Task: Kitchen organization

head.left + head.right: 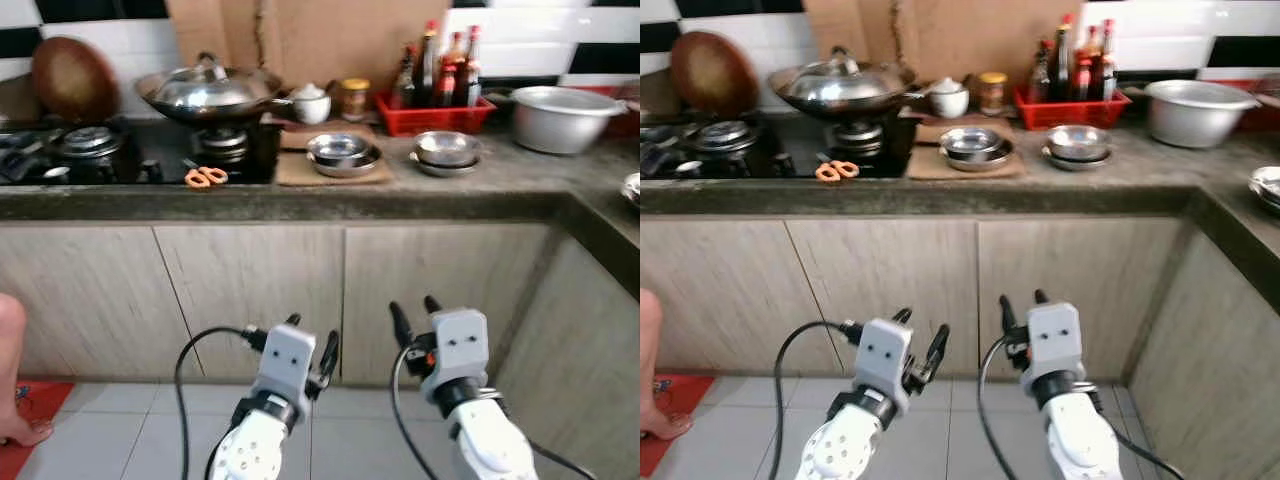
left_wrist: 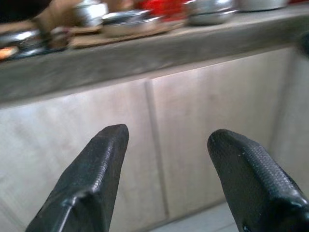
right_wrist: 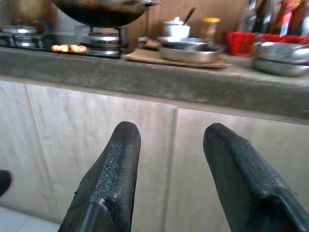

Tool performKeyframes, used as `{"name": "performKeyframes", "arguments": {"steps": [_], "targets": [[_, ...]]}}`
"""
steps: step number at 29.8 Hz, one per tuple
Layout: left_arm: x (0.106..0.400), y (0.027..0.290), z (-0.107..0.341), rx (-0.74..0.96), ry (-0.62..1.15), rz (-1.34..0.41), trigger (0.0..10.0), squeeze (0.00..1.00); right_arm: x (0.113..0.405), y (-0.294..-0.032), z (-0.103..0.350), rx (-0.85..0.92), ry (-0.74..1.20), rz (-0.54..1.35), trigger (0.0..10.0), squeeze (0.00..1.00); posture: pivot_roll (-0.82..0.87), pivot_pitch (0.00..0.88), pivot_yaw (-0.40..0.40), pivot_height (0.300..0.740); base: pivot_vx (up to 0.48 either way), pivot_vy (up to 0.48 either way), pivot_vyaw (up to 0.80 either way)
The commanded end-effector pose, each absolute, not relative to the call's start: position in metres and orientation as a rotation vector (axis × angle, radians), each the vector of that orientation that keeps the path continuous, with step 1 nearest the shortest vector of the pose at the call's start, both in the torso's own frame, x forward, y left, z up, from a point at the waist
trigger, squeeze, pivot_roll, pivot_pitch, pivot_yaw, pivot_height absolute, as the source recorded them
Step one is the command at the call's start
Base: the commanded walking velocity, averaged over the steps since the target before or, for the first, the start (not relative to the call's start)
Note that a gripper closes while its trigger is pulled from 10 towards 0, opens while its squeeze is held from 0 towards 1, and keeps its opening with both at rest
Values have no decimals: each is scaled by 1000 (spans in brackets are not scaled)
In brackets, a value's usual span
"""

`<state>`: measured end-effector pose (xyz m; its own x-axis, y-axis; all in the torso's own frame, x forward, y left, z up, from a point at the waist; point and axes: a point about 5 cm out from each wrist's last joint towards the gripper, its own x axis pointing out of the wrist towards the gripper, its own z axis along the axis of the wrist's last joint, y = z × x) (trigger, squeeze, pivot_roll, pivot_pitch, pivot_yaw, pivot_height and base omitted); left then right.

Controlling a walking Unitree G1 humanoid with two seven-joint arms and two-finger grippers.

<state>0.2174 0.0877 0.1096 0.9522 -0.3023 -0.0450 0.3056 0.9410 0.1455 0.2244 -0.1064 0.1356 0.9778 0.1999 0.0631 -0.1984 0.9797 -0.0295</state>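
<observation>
Bowls (image 1: 342, 153) of steel sit nested on a brown mat on the counter (image 1: 470, 185), well above and ahead of the left tool (image 1: 312, 342); a second steel stack (image 1: 445, 150) lies up ahead of the right tool (image 1: 415, 315). Both tools hang low before the pale cabinet doors (image 1: 250, 290), fingers spread and grasping nothing, well apart from the counter edge. In the left wrist view the counter's contents are blurred; the bowls read as grey smears. A lidded wok (image 1: 208, 92) rests on the stove (image 1: 120, 150) up and left of the left tool, with orange scissors (image 1: 205, 177) in front of it. Further back stand a white pot (image 1: 312, 103), a jar (image 1: 354, 98) and a red tray (image 1: 435, 115) of bottles whose labels cannot be read. A big basin (image 1: 560, 118) sits far right. A person's foot (image 1: 15, 425) is cut off at the left edge, on the floor.
</observation>
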Motion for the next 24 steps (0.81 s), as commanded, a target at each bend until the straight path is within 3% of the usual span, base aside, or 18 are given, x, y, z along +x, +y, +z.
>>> {"name": "performKeyframes", "arguments": {"steps": [1,24], "targets": [[218,80,114,141,3,-337,10000,0,224,-113,136,-35,-67,180,10000,0,112,0,-32,740,352,0,0],[218,78,112,138,3,-342,10000,0,228,-114,138,-36,-85,188,10000,0,113,0,-36,740,354,0,0]]}}
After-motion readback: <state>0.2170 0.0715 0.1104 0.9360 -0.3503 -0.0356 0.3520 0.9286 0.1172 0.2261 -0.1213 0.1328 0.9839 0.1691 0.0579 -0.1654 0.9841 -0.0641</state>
